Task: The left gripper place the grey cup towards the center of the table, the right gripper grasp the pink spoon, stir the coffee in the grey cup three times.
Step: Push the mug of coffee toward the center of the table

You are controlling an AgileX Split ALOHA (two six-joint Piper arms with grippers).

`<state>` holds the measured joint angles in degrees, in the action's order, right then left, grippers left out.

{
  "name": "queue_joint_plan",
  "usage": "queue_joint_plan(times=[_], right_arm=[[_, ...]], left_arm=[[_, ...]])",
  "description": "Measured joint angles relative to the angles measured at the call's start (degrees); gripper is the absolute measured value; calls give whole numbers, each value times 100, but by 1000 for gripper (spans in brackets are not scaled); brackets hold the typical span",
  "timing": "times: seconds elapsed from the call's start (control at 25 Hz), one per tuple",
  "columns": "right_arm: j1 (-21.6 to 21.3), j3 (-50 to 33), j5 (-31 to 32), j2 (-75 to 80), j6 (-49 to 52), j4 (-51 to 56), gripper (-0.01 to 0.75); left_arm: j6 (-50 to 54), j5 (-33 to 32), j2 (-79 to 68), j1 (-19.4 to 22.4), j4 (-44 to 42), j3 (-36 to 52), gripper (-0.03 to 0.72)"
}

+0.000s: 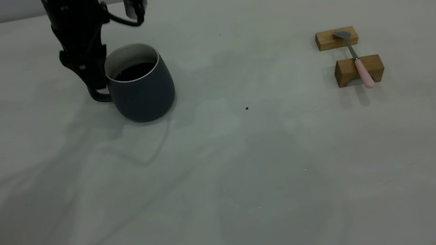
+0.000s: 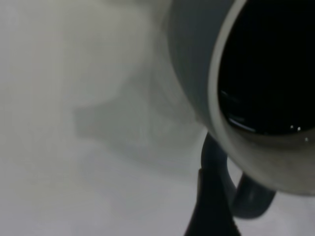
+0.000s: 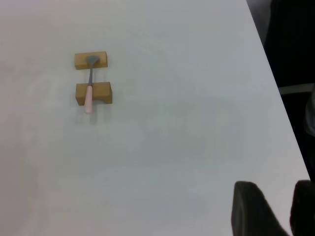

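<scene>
Left gripper (image 1: 97, 86) is open at the handle of the grey cup (image 1: 143, 91), well left of the pink spoon (image 1: 358, 61), so we'd slide it centreward level, keeping the coffee (image 1: 134, 71) from slopping.

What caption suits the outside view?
Left gripper at the grey cup handle; pink spoon rests across two wooden blocks.
</scene>
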<state>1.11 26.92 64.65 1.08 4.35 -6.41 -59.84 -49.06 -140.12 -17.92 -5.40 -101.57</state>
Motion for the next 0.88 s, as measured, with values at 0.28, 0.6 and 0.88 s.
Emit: queue_joint_plan(times=[0.28, 0.6, 0.88], right_arm=[[0, 0, 0, 0, 0, 0, 238], [0, 0, 0, 0, 0, 0, 238], [0, 0, 0, 0, 0, 0, 238]], left_arm=[[-118, 464, -173, -392, -70, 0, 594], [-20, 1003, -184, -1114, -38, 0, 594], [329, 1156, -164, -1377, -27, -18, 594]])
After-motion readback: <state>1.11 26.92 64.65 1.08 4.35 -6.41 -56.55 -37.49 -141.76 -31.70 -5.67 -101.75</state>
